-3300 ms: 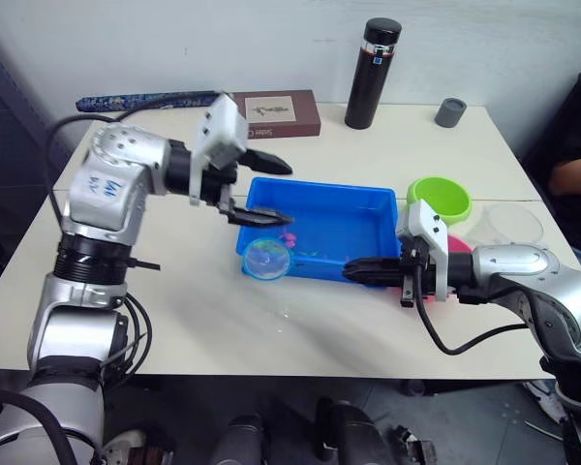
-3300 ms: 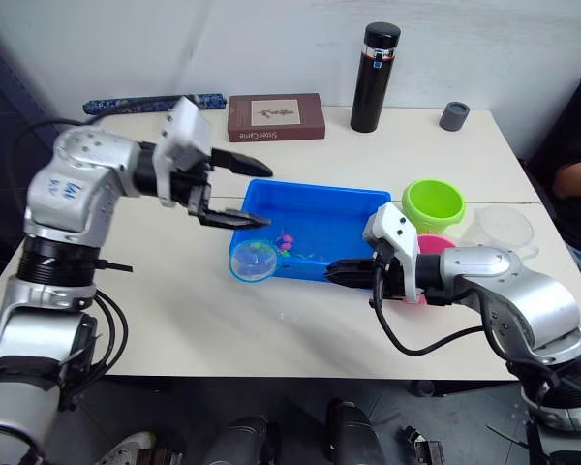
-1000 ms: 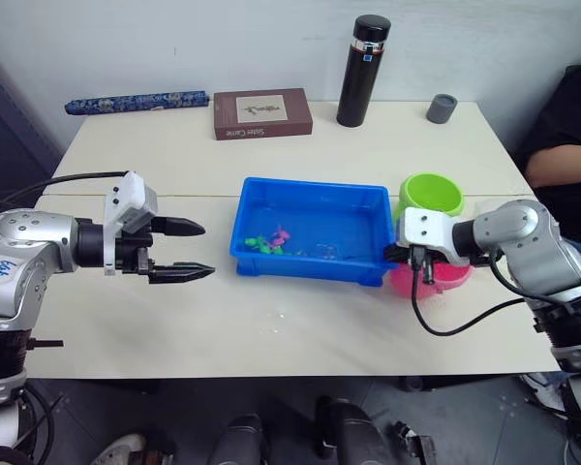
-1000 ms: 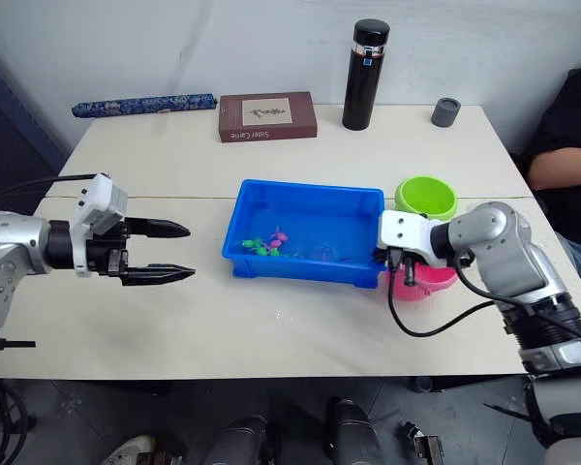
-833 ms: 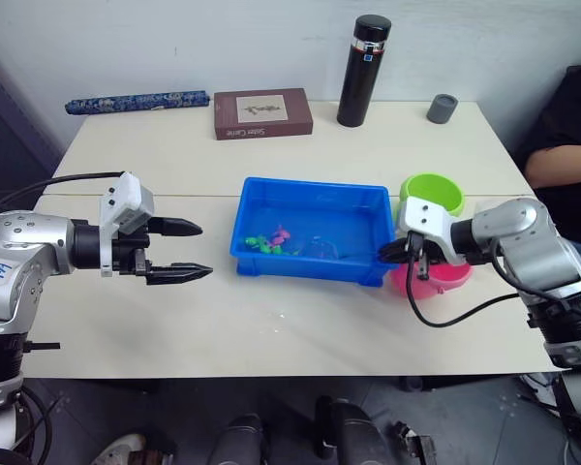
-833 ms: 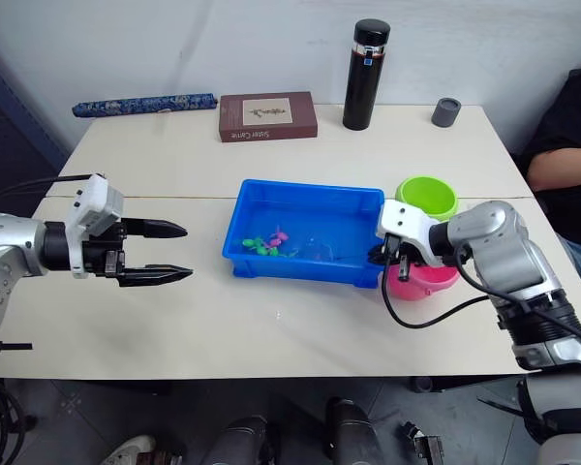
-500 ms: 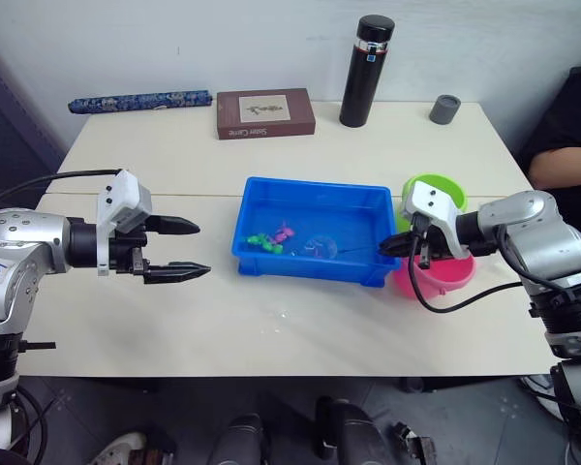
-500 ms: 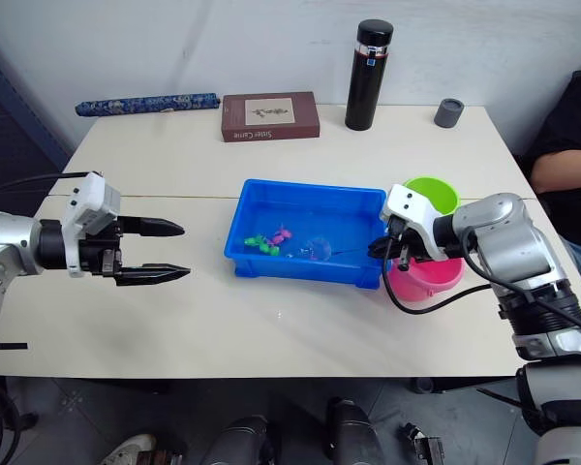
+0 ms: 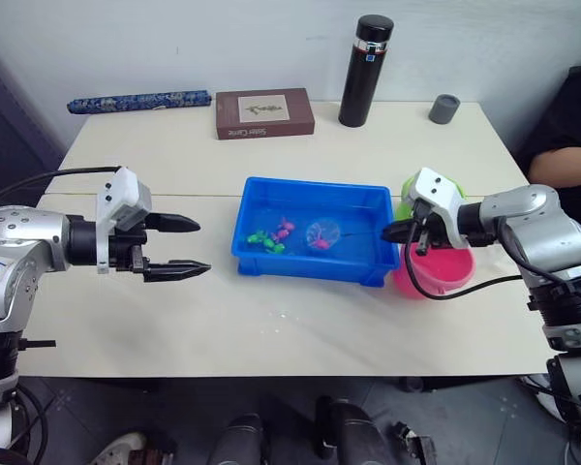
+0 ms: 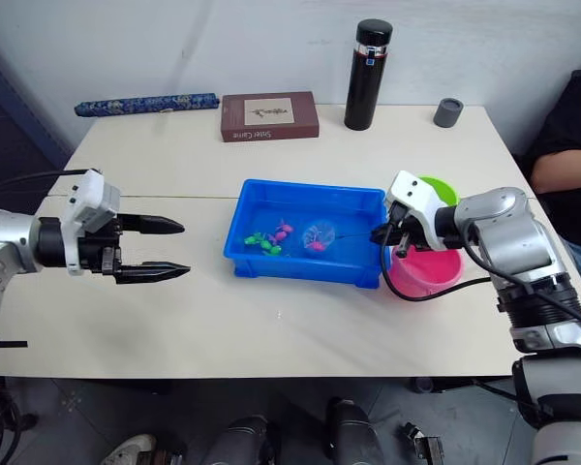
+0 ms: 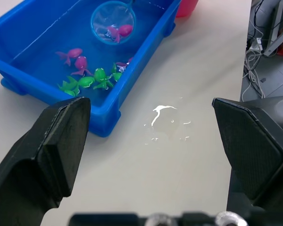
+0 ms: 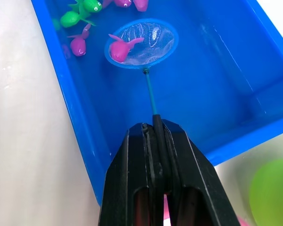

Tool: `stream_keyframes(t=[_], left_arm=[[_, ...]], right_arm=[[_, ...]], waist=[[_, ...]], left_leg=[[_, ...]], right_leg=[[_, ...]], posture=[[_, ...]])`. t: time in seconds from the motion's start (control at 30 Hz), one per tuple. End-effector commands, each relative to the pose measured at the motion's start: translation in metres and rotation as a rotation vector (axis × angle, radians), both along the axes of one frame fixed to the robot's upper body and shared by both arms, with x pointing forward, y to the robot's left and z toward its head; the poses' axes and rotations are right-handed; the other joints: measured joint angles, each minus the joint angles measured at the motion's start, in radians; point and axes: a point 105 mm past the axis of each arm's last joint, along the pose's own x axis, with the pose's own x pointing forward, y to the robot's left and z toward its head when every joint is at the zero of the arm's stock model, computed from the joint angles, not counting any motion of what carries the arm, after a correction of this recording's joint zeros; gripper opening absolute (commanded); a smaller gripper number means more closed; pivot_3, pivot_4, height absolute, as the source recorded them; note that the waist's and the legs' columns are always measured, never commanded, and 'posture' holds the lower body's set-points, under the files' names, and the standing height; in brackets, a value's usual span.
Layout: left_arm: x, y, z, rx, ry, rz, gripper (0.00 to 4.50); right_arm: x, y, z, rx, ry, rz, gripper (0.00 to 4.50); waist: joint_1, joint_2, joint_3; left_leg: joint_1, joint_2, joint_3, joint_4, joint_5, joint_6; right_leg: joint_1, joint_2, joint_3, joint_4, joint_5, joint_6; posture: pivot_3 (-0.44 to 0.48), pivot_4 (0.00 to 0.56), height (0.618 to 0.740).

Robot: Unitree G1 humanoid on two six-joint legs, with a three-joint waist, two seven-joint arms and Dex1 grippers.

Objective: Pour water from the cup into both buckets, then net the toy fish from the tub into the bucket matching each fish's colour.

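The blue tub (image 9: 305, 264) sits mid-table, holding water and several green and pink toy fish (image 11: 92, 80). My right gripper (image 9: 392, 232) is at the tub's right end, shut on the thin handle of the net (image 12: 141, 42). The net's hoop hangs over the tub's middle with one pink fish (image 12: 119, 49) inside. Right behind that gripper stand the pink bucket (image 9: 445, 276) and the green bucket (image 10: 440, 184). My left gripper (image 9: 198, 247) is open and empty above the table, well left of the tub. The cup is mostly hidden behind my right arm.
Along the back of the table stand a black flask (image 9: 360, 70), a brown book (image 9: 264, 112), a small grey cup (image 9: 444, 108) and a dark patterned roll (image 9: 136, 100). A person's arm (image 9: 566, 160) is at the right edge. Spilled water (image 11: 162, 113) lies before the tub.
The net has swept from the tub's near left side toward its middle and now carries a pink fish. My left gripper, earlier at the tub's left corner, has drawn back to the left.
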Motion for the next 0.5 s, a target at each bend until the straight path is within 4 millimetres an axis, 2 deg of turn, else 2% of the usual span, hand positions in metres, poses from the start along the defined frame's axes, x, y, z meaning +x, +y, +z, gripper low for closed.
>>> stream_keyframes(t=[0.03,0.27,0.4,0.5], left_arm=[[0.002,0.001,0.010,0.001,-0.043,-0.008,4.44],[0.008,-0.005,0.011,-0.011,-0.065,-0.023,4.44],[0.015,-0.010,0.013,-0.027,-0.078,-0.042,4.44],[0.023,-0.015,0.018,-0.043,-0.096,-0.062,4.44]], right_arm=[[0.000,0.001,0.028,0.048,-0.081,0.004,0.00],[-0.007,-0.006,0.039,0.109,-0.115,-0.027,0.00],[-0.019,-0.020,0.050,0.150,-0.141,-0.073,0.00],[-0.030,-0.039,0.060,0.180,-0.171,-0.151,0.00]], waist=[[0.000,0.000,0.000],[0.002,0.000,0.000],[0.005,0.000,0.000],[0.008,0.000,0.000]], left_leg=[[0.000,0.000,0.000,0.000,0.000,0.000],[0.000,0.000,0.000,0.000,0.000,0.000],[-0.001,0.000,0.000,0.000,0.000,0.000],[-0.001,0.000,0.000,0.000,0.000,0.000]], right_leg=[[0.000,0.000,0.000,0.000,0.000,0.000],[0.000,0.000,0.000,0.000,0.000,0.000],[0.000,0.000,-0.001,0.000,0.000,0.000],[0.000,0.000,-0.001,0.000,0.000,0.000]], posture=[[0.000,0.150,0.740],[0.000,0.150,0.740],[0.000,0.150,0.740],[0.000,0.150,0.740]])
